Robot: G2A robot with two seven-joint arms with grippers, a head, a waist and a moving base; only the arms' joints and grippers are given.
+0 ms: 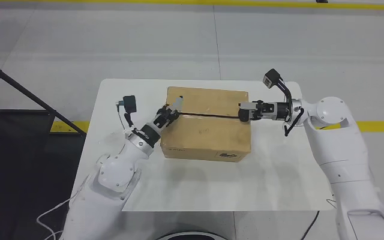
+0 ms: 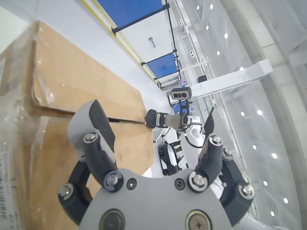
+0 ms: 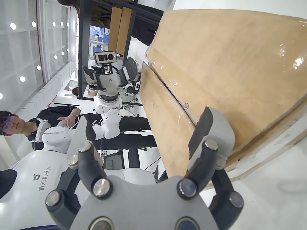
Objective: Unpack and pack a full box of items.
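A closed brown cardboard box [image 1: 207,123] with clear tape along its top seam stands in the middle of the white table [image 1: 114,126]. My left gripper [image 1: 170,114] is open at the box's left end of the seam. In the left wrist view, one finger [image 2: 100,123] lies over the box [image 2: 84,72] top by the seam, and the other finger [image 2: 209,123] hangs past the edge. My right gripper [image 1: 243,112] is open at the opposite end of the seam. In the right wrist view, one finger [image 3: 206,130] is over the box [image 3: 227,60] top. Nothing is held by either gripper.
The table has bare room in front of the box [image 1: 210,186] and on both sides. A black stand [image 1: 27,96] leans at the left, beyond the table's edge. The box's contents are hidden.
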